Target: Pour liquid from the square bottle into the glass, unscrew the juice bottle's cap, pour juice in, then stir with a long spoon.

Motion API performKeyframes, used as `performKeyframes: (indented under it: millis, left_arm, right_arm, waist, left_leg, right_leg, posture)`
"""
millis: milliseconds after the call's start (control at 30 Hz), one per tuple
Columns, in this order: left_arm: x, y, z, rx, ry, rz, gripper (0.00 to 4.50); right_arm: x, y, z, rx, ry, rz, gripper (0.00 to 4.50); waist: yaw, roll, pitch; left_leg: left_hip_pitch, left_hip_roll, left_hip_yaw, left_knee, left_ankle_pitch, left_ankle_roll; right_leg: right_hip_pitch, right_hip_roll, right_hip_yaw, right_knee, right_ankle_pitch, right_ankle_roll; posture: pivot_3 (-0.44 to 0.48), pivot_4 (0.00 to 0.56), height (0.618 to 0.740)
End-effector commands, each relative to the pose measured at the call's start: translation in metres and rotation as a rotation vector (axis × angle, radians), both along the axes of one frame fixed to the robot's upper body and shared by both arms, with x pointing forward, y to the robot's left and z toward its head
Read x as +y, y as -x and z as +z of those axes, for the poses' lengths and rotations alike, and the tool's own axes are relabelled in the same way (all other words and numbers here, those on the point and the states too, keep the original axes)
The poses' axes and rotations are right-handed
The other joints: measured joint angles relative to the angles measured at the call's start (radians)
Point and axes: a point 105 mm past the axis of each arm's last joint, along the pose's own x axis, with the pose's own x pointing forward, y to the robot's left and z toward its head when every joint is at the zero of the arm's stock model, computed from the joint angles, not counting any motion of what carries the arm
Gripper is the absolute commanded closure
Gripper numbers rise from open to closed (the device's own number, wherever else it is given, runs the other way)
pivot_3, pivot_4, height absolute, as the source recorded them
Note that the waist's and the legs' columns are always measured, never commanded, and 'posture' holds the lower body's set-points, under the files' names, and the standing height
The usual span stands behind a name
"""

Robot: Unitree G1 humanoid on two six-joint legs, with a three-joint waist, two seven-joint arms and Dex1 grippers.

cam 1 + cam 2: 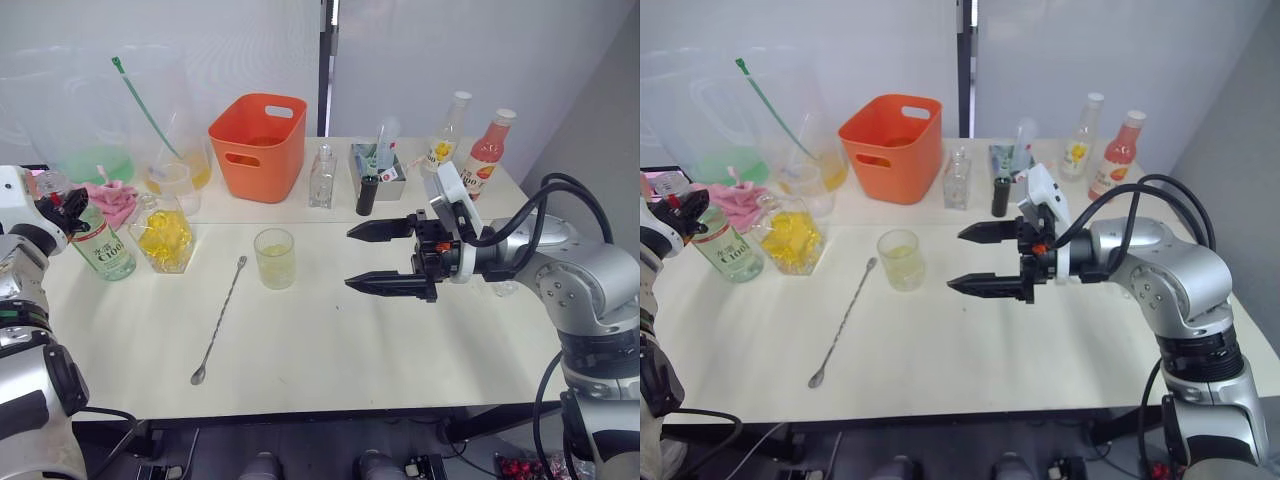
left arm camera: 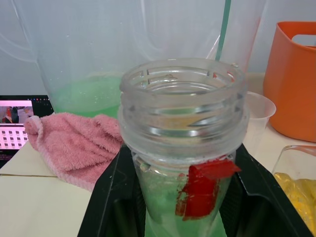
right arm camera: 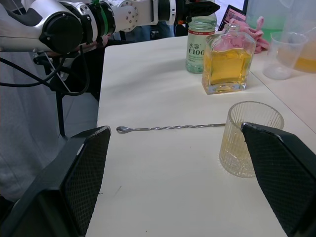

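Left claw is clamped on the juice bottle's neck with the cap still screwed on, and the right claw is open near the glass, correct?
Not quite: the cap is off. The left wrist view shows the juice bottle with its threaded mouth open. The rest holds: the left claw grips its neck, and the right claw hangs open beside the glass.

Even, bright diffuse light; soft faint shadows on table [image 1: 330, 340]. Right wrist view: near fingers [image 3: 74, 177] blurred. No strong glare.
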Motion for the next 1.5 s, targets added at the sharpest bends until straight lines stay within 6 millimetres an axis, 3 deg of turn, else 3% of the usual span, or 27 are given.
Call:
performKeyframes:
  millis: [33,400,467,667,700,867,1067,1167,1333,1500]
  left_arm:
    - [0.006,0.010,0.018,-0.067,-0.052,0.009,3.11]
    - [0.010,0.021,0.007,-0.075,-0.040,-0.003,3.11]
    - [0.008,0.022,0.014,-0.110,-0.038,-0.012,2.16]
    - [0.005,0.024,0.028,-0.163,-0.049,-0.026,0.16]
    - [0.005,0.025,0.030,-0.172,-0.048,-0.030,0.04]
    - [-0.002,0.029,0.051,-0.257,-0.062,-0.064,0.04]
    - [-0.016,0.048,0.098,-0.489,-0.058,-0.138,0.04]
    - [-0.023,0.062,0.133,-0.602,-0.021,-0.143,0.04]
    - [-0.071,0.094,0.172,-0.664,-0.072,-0.317,0.04]
    - [-0.119,0.120,0.164,-0.542,-0.118,-0.516,0.04]
  right_arm:
    - [0.000,0.005,0.008,-0.034,-0.011,0.011,0.02]
    - [-0.001,0.004,0.007,-0.025,-0.009,0.001,0.02]
    - [-0.001,0.003,0.007,-0.024,-0.010,0.001,0.00]
    - [-0.003,0.002,0.004,-0.018,-0.008,-0.013,0.00]
    - [-0.004,0.002,0.004,-0.016,-0.008,-0.016,0.00]
    - [-0.003,0.002,0.003,-0.013,-0.014,-0.014,0.00]
    - [-0.002,0.002,0.003,-0.009,-0.019,-0.010,0.00]
    - [-0.002,0.002,0.003,-0.006,-0.022,0.004,0.00]
    - [-0.001,-0.002,0.005,0.000,-0.036,0.040,0.00]
    - [-0.010,-0.011,0.010,0.010,-0.065,0.051,0.00]
  waist:
    - [0.000,0.000,0.000]
    - [-0.005,0.000,0.000]
    - [-0.005,0.000,0.000]
    - [-0.002,0.000,0.000]
    - [-0.002,0.000,0.000]
    - [-0.001,0.000,0.000]
    - [-0.001,0.000,0.000]
    - [-0.001,0.000,0.000]
    - [-0.002,0.000,0.000]
    - [-0.008,0.000,0.000]
  left_leg:
    - [0.000,0.000,0.000,0.000,0.000,0.000]
    - [0.002,0.000,0.001,-0.001,0.000,0.000]
    - [0.002,0.001,0.001,-0.001,0.000,0.000]
    - [0.002,0.000,0.001,-0.001,0.000,0.000]
    - [0.002,0.000,0.001,-0.001,0.000,0.000]
    - [0.002,0.000,0.001,-0.001,0.000,0.000]
    - [0.002,0.000,0.001,-0.001,0.000,0.000]
    - [0.002,0.000,0.001,-0.001,0.000,0.000]
    - [0.002,0.001,0.000,-0.001,0.000,0.000]
    - [0.004,0.001,0.001,-0.002,0.000,0.000]
  right_leg:
    - [0.000,0.000,0.000,0.000,0.000,0.000]
    - [0.000,0.000,0.000,0.001,0.000,0.000]
    - [0.000,0.000,0.000,0.001,0.000,0.000]
    - [0.001,0.000,0.000,0.000,0.000,0.000]
    - [0.001,0.000,0.000,0.000,0.000,0.000]
    - [0.001,-0.001,0.000,0.000,0.000,0.000]
    - [0.001,0.000,0.000,0.000,0.000,0.000]
    - [0.001,0.000,0.000,0.000,0.000,0.000]
    - [0.001,0.000,0.000,0.000,0.000,0.000]
    - [0.001,0.000,0.001,0.000,0.000,0.000]
  posture:
    - [0.000,0.150,0.740]
    - [0.000,0.150,0.740]
    - [0.000,0.150,0.740]
    - [0.000,0.150,0.740]
    - [0.000,0.150,0.740]
    - [0.000,0.150,0.740]
    - [0.000,0.150,0.740]
    - [0.000,0.150,0.740]
    - [0.000,0.150,0.740]
    - [0.000,0.150,0.740]
